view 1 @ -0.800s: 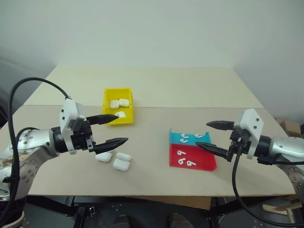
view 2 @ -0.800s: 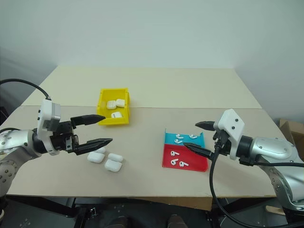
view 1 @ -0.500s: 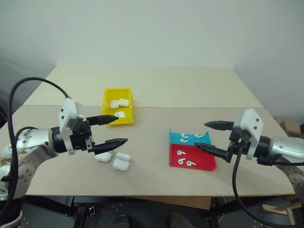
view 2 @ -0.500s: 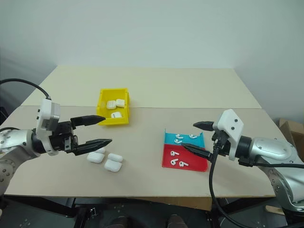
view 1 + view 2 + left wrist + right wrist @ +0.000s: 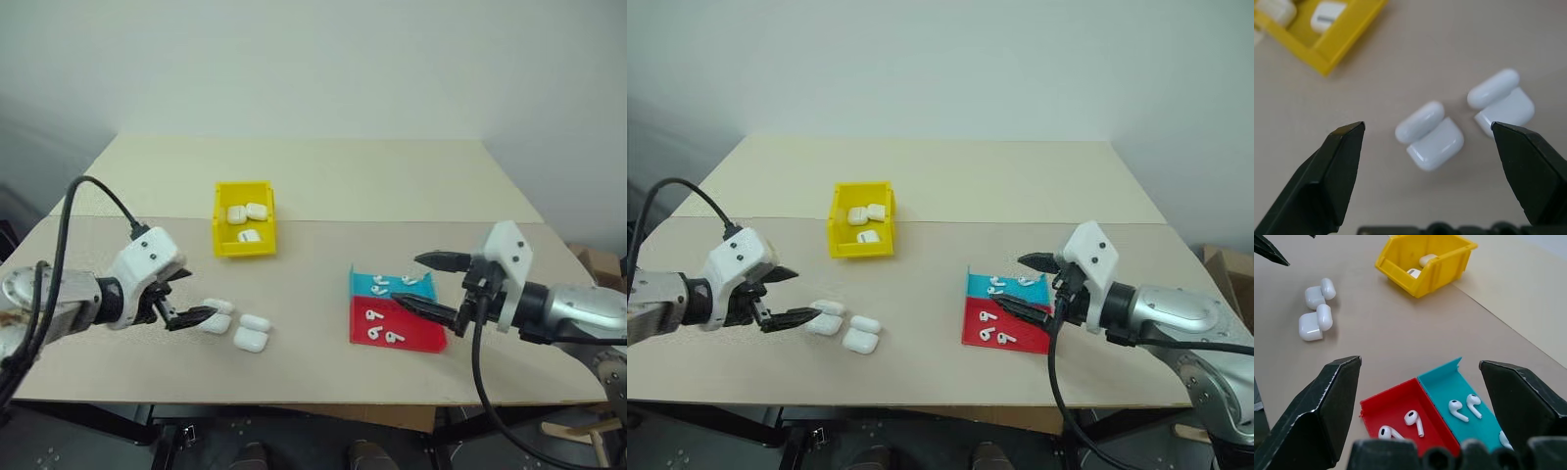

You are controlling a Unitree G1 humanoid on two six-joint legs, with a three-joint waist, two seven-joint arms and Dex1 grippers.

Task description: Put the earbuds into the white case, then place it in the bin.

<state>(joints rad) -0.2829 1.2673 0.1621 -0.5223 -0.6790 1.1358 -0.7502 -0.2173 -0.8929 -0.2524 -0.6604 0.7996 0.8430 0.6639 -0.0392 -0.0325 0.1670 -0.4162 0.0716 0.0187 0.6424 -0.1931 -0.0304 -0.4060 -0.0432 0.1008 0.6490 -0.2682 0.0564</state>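
Two white cases (image 5: 216, 319) (image 5: 250, 340) lie on the table with their lids flipped open. My left gripper (image 5: 197, 296) is open and points down at the nearer one (image 5: 1432, 139), which sits between its fingertips in the left wrist view; the other case (image 5: 1503, 100) is just beside it. Several earbuds lie in the blue tray (image 5: 364, 285) and the red tray (image 5: 423, 338), for instance one earbud (image 5: 372, 315) on the red. Over these trays hovers my right gripper (image 5: 406, 280), open and empty. The yellow bin (image 5: 220, 220) stands further back and holds three closed cases.
Blue and red trays touch each other right of centre, near the table's front edge. A seam runs across the table under the bin. A black cable loops from each wrist.
My left gripper has dropped and tipped downward, coming in over the open cases. My right gripper has shifted slightly left over the trays. Both stay open.
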